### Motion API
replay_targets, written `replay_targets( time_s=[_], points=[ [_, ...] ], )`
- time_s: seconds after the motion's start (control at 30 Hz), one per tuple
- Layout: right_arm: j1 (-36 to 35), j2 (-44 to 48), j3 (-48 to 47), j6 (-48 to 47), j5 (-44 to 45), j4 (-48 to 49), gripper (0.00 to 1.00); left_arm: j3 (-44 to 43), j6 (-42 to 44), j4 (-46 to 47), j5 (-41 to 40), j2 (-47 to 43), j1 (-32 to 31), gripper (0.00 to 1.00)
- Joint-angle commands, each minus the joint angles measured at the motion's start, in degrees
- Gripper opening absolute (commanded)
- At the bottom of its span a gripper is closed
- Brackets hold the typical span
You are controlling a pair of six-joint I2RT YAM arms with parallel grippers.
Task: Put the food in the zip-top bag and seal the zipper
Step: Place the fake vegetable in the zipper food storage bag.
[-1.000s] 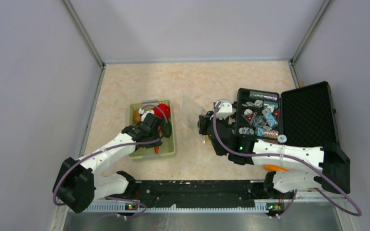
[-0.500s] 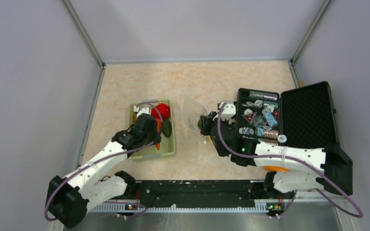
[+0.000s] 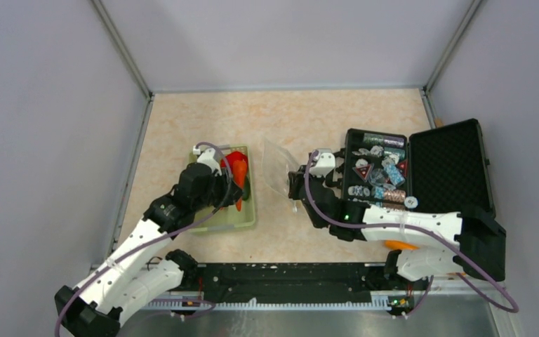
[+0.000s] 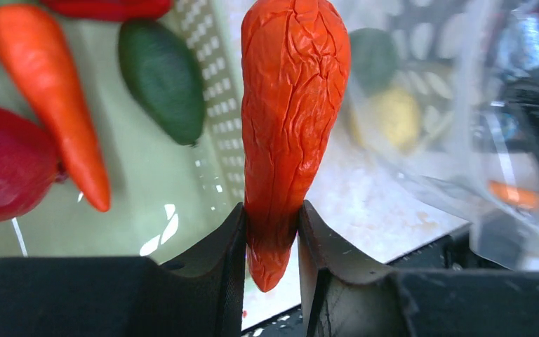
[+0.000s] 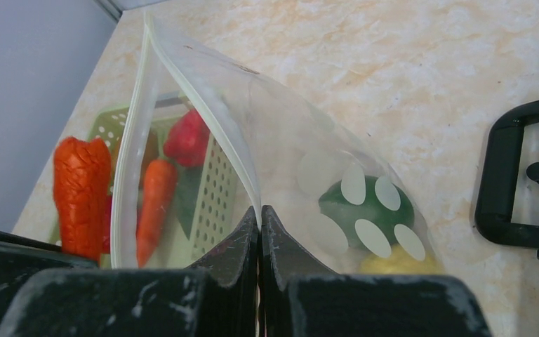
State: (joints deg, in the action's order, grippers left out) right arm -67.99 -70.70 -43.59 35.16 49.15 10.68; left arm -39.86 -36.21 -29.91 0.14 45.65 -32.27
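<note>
Between the left gripper's (image 4: 272, 232) fingers sits a wrinkled orange-red pepper (image 4: 291, 105), clamped at its tapered tip. A second ago this gripper was down among the pieces in the green basket (image 4: 210, 105); it has since risen and now holds the pepper clear above the basket's bag-side wall. Judgement: the pick is complete and the carry to the bag is the step in hand.

The pepper's long axis runs across the fingers, broad end pointing up and toward the back of the table. Below and left of the gripper, a carrot (image 4: 52, 98), a dark green piece (image 4: 161, 81) and a red piece (image 4: 7, 165) lie in the basket.

Beyond the pepper, the bag's mouth faces the left gripper, lips apart, zipper (image 5: 207, 123) unsealed. The right gripper (image 5: 260, 217) is unchanged, jaws closed on one lip at the zipper edge. A green piece (image 5: 337, 210) and a yellow piece (image 5: 393, 265) are already inside. A black case (image 3: 449, 165) stands open right of that gripper.
</note>
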Motion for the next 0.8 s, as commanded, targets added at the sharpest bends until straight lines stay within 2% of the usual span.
replay_targets(
  time_s=[0.0, 0.13, 0.33, 0.5, 0.6, 0.67, 0.77],
  points=[
    [0.7, -1.3, -3.2, 0.4, -1.4, 0.2, 0.00, -4.6, 3.4, 3.2, 8.4, -0.8, 0.3, 0.00],
    [0.9, -2.0, -3.8, 0.5, -1.9, -0.6, 0.00, -6.5, 5.1, 0.7, 12.2, -1.2, 0.2, 0.00],
    [0.9, -3.9, -4.5, 0.1, -3.4, 0.3, 0.00, -7.9, 5.8, 1.3, 23.9, -1.3, 0.2, 0.01],
    [0.9, -5.1, -5.4, -0.2, -4.6, 0.3, 0.00, -11.7, 3.3, -0.7, 25.1, 2.5, 0.1, 0.00],
    [0.9, -5.7, -6.1, -1.3, -4.3, -0.6, 0.00, -11.9, 3.1, -0.6, 24.0, 4.4, 0.2, 0.06],
    [0.9, -6.3, -6.9, -2.1, -3.9, -1.2, 0.00, -12.8, 3.0, -2.4, 21.5, 6.8, 0.1, 0.01],
    [0.7, -7.2, -8.1, -3.4, -4.4, -2.3, 0.00, -14.5, 2.1, -3.8, 22.9, 10.5, 0.1, 0.00]
  ],
)
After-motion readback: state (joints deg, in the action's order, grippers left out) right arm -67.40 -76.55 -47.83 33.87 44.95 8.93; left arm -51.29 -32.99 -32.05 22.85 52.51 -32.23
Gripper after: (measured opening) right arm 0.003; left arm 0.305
